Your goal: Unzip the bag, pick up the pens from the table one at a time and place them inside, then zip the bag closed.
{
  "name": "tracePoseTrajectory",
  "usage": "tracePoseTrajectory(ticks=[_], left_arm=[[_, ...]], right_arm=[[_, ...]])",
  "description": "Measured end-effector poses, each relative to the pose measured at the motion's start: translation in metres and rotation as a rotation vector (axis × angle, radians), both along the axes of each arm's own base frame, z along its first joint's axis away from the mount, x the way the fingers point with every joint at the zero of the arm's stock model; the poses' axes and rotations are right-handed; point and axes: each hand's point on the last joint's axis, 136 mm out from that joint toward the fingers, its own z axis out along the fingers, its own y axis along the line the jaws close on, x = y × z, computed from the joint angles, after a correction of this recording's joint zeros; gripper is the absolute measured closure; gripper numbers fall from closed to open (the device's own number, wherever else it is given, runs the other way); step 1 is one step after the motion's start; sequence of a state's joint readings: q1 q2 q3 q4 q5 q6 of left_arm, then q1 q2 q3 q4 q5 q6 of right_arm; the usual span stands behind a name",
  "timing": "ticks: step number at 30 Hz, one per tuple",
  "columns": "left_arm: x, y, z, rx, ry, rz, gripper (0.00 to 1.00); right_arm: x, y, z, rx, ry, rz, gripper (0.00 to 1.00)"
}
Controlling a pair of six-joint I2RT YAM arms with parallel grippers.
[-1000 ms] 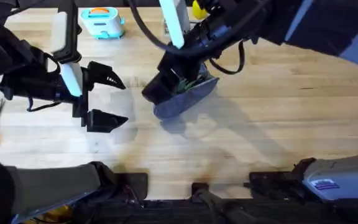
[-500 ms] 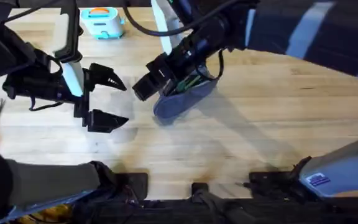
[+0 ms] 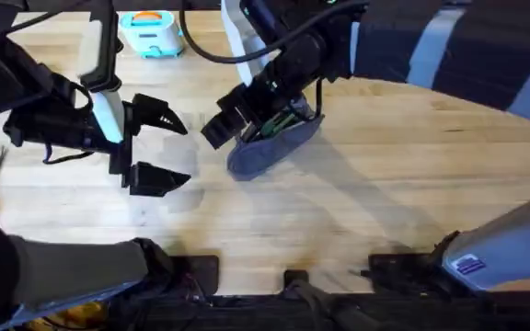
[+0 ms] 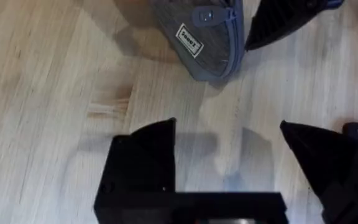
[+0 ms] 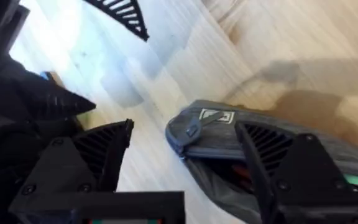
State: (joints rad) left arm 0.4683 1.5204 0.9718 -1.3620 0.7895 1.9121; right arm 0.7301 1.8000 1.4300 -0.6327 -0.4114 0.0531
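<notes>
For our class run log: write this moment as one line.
bag: open, on table | right pincer: open at bag's end | left pincer: open, empty, beside bag

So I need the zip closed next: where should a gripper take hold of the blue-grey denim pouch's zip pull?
Grip the small grey zip pull at the blue-grey denim pouch's closed end, near its label. It protrudes there; approach from the open left gripper's side, probably.

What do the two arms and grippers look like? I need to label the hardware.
Both arms are black with a white link and black cables. The left gripper has chunky black wedge fingers; the right gripper has black fingers with ribbed inner faces.
</notes>
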Motion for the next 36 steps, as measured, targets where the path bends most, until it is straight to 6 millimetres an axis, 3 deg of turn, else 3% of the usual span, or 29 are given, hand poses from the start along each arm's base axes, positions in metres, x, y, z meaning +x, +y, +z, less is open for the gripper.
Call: tracePoseTrajectory(ticks=[3,4,6,14,18,19,25,34,35,36], left_arm=[[0.000,0.000,0.000,0.000,0.000,0.000,0.008],[0.000,0.000,0.000,0.000,0.000,0.000,0.007],[0.000,0.000,0.000,0.000,0.000,0.000,0.008],[0.000,0.000,0.000,0.000,0.000,0.000,0.007],[0.000,0.000,0.000,0.000,0.000,0.000,0.007],[0.000,0.000,0.000,0.000,0.000,0.000,0.007],[0.000,0.000,0.000,0.000,0.000,0.000,0.007],[0.000,0.000,0.000,0.000,0.000,0.000,0.007],[0.000,0.000,0.000,0.000,0.000,0.000,0.007],[0.000,0.000,0.000,0.000,0.000,0.000,0.007]], right_arm=[[-0.008,0.002,-0.002,-0.012,0.011,0.018,0.010],[-0.015,0.006,-0.002,-0.014,0.011,0.041,0.123],[-0.016,0.007,-0.002,-0.016,0.013,0.043,0.210],[-0.021,0.003,-0.005,-0.033,0.031,0.045,0.376],[-0.021,0.003,-0.005,-0.036,0.034,0.045,0.543],[-0.022,0.003,-0.005,-0.037,0.035,0.047,0.679],[-0.023,0.003,-0.006,-0.038,0.036,0.049,0.960],[-0.023,0.004,-0.005,-0.037,0.034,0.049,0.935],[-0.022,0.004,-0.005,-0.036,0.032,0.051,0.665],[-0.022,0.004,-0.005,-0.035,0.028,0.055,0.515]])
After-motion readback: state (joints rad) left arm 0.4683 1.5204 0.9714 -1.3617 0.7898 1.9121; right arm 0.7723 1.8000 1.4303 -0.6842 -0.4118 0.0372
